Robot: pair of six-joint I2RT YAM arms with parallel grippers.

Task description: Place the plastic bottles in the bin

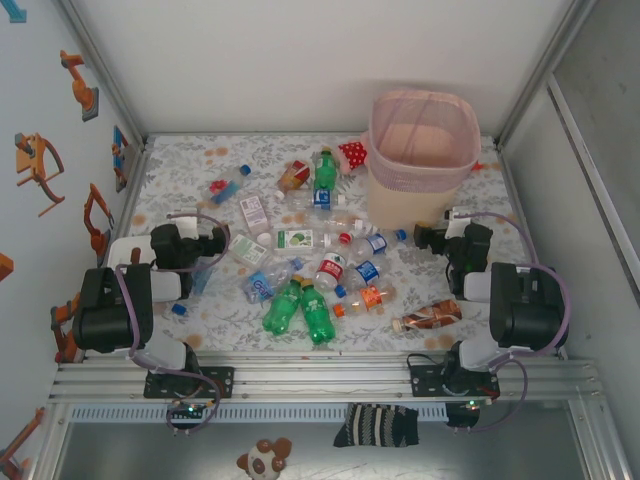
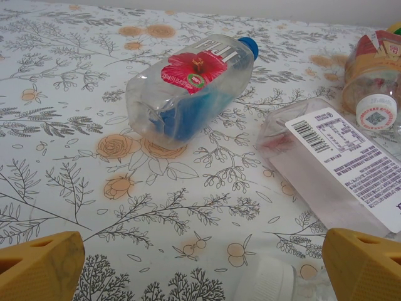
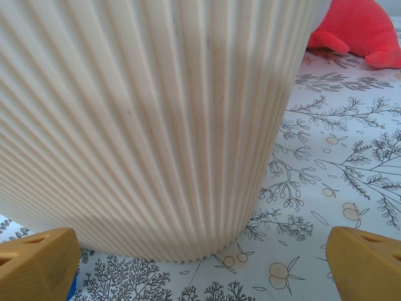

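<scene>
Many plastic bottles lie scattered across the middle of the flowered tablecloth (image 1: 200, 320), among them three green ones (image 1: 283, 307) and a brown one (image 1: 428, 316). The pink mesh bin (image 1: 422, 140) stands at the far right, nothing visible inside. My left gripper (image 1: 222, 242) is open and empty just above the cloth. In the left wrist view, a clear bottle with a red flower label and blue cap (image 2: 188, 84) lies ahead of it, and a white-labelled bottle (image 2: 338, 163) to the right. My right gripper (image 1: 425, 238) is open and empty, facing the bin's ribbed beige base (image 3: 144, 125) at close range.
A red white-dotted soft item (image 1: 352, 153) lies left of the bin. White enclosure walls close in the table on three sides. An aluminium rail (image 1: 320, 378) runs along the near edge, with a striped sock (image 1: 375, 425) below it. A white bottle cap (image 2: 266, 282) sits close under the left gripper.
</scene>
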